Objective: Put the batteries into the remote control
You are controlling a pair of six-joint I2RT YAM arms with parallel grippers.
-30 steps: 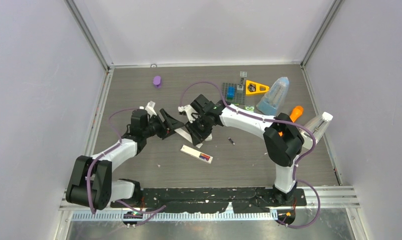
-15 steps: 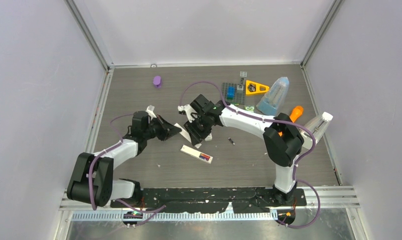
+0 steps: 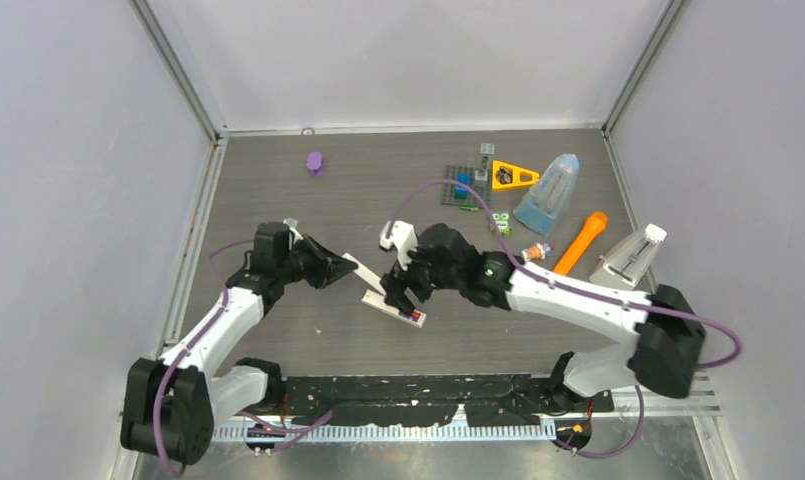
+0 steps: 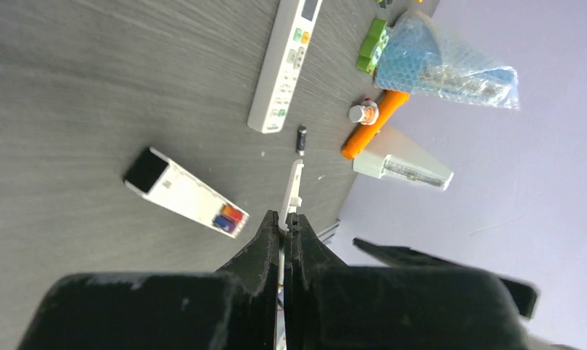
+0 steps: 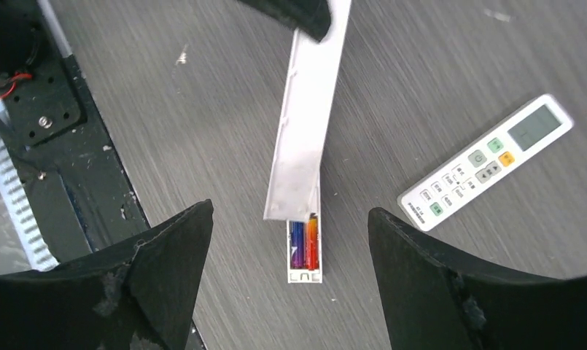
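Left hand: our left hand (image 4: pixel 284 219) is clenched on a thin white plastic cover strip (image 5: pixel 305 124), which the left wrist view shows edge-on between the two pads.

Cover strip: from the right wrist view it slants down across the frame. Its lower end overlaps the top of the battery bay; we cannot tell whether it touches.

Right hand: our right hand (image 5: pixel 289 215) is released, its black fingers (image 5: pixel 166 277) spread wide, and it hovers over the bay with nothing in its grip.

Remote: the long white rectangular remote control (image 4: pixel 181 191) lies back-up on the grey wood-grain surface (image 3: pixel 278 180), with the bay at one end uncovered.

Batteries in the bay: a small blue cylinder battery (image 5: pixel 297 244) and a small red-orange cylinder battery (image 5: pixel 312 244) lie side by side in the bay, touching.

Loose battery: a tiny blackish cylinder battery (image 4: pixel 301 138) lies on the surface, just past the end of a second white remote with coloured buttons (image 4: pixel 286 65) lying face-up.

Nearby: an orange carrot-shaped toy (image 4: pixel 374 124) and a blue bubble-wrapped bundle (image 4: pixel 443 65) lie beyond the loose battery.
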